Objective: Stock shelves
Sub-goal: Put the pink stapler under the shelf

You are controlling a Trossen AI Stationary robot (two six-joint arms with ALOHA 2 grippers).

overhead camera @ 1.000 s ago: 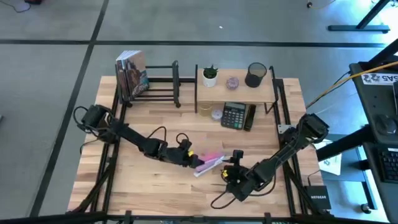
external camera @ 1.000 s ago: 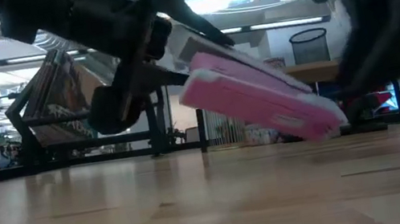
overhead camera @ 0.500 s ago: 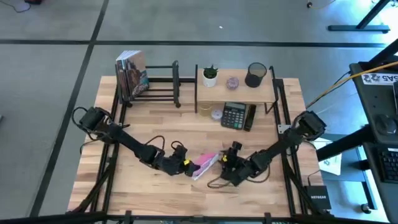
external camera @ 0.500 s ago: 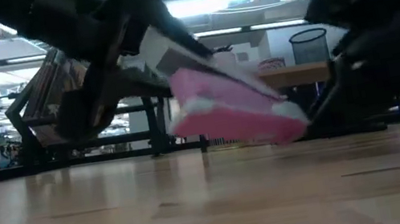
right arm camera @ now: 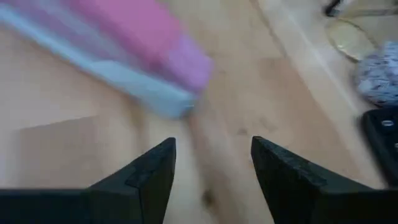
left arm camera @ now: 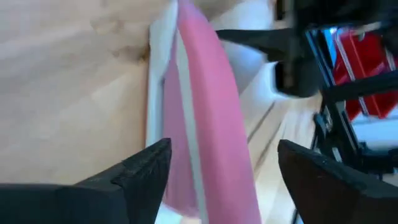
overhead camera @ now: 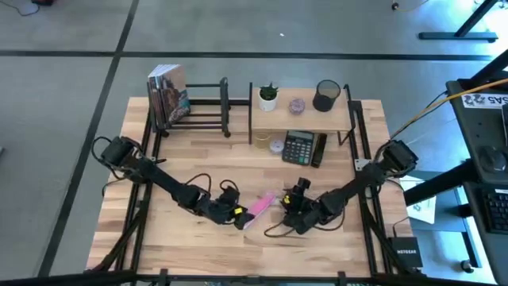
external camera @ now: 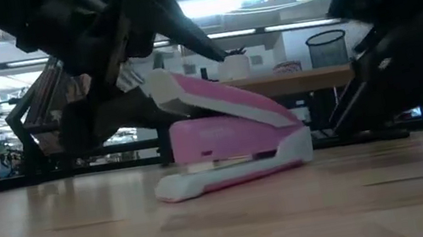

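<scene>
Pink stapler (external camera: 228, 137) set flat on the tabletop (overhead camera: 159, 230) near the front edge, between both grippers. Left gripper (left arm camera: 221, 168) spread astride it; right gripper (right arm camera: 211, 165) parted, empty. Next, probably: clamp, lift toward the wooden shelf (overhead camera: 302, 117) (back edge).

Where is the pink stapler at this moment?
In the high view the pink stapler lies on the front middle of the table, between the left hand and the right hand, in front of the calculator.

Wood table (overhead camera: 182, 238): pink stapler (external camera: 228, 137), rack (overhead camera: 198, 107), shelf (overhead camera: 302, 115), prob. calculator (overhead camera: 298, 148).
</scene>
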